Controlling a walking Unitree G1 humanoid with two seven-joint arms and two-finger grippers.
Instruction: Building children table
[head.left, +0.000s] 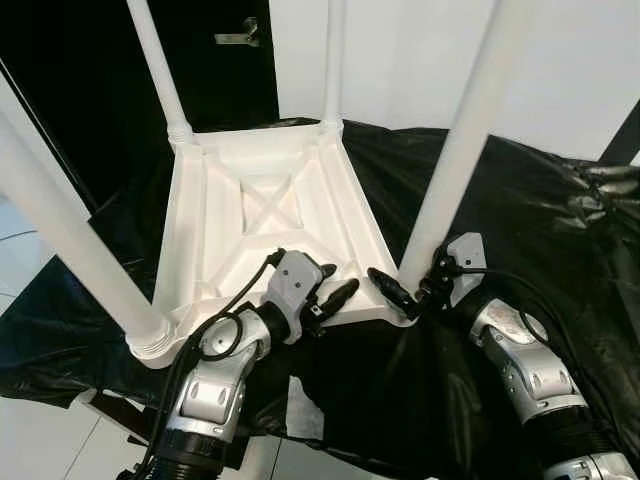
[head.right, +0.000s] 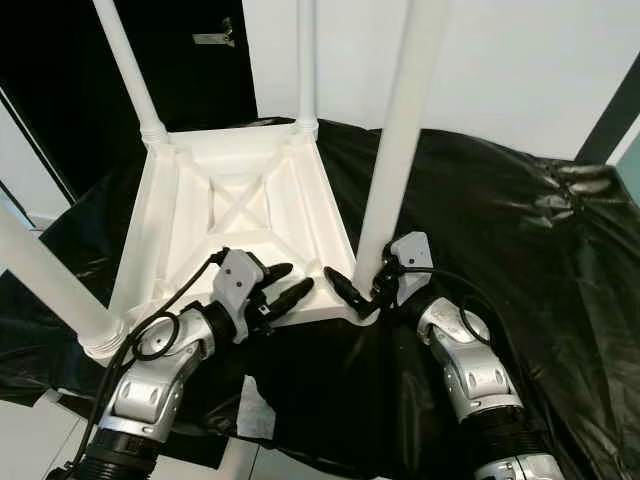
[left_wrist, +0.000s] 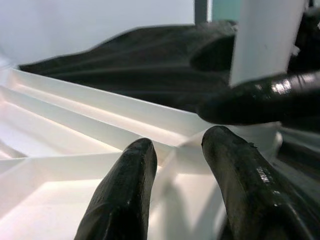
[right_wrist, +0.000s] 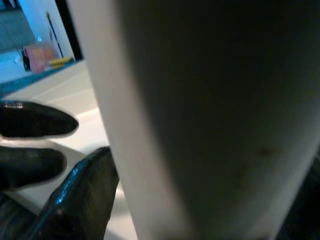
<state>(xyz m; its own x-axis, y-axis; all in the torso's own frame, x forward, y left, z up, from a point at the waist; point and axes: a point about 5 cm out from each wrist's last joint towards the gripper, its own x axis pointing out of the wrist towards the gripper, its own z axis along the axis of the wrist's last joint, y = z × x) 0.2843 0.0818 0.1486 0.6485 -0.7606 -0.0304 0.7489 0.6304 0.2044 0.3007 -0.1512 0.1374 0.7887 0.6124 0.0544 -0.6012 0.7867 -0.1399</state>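
I am looking down at the white children table (head.left: 270, 215) lying upside down on a black sheet (head.left: 520, 220), its four legs pointing up. My left tool (head.left: 340, 290) is resting at the near edge of the tabletop underside, fingers narrowly parted and holding nothing. My right tool (head.left: 405, 295) is gripping the base of the near right leg (head.left: 455, 160), one finger (right_wrist: 82, 200) pressing against it.

Bright and sharp in both eye views, with strong contrast of white table (head.left: 270, 215) against black sheet (head.left: 520, 220); glossy glints on sheet folds; stretched at the edges. Soft in the left wrist view, fingers (left_wrist: 125, 195) blurred; dim, badly defocused on the leg (right_wrist: 200, 120) in the right wrist view
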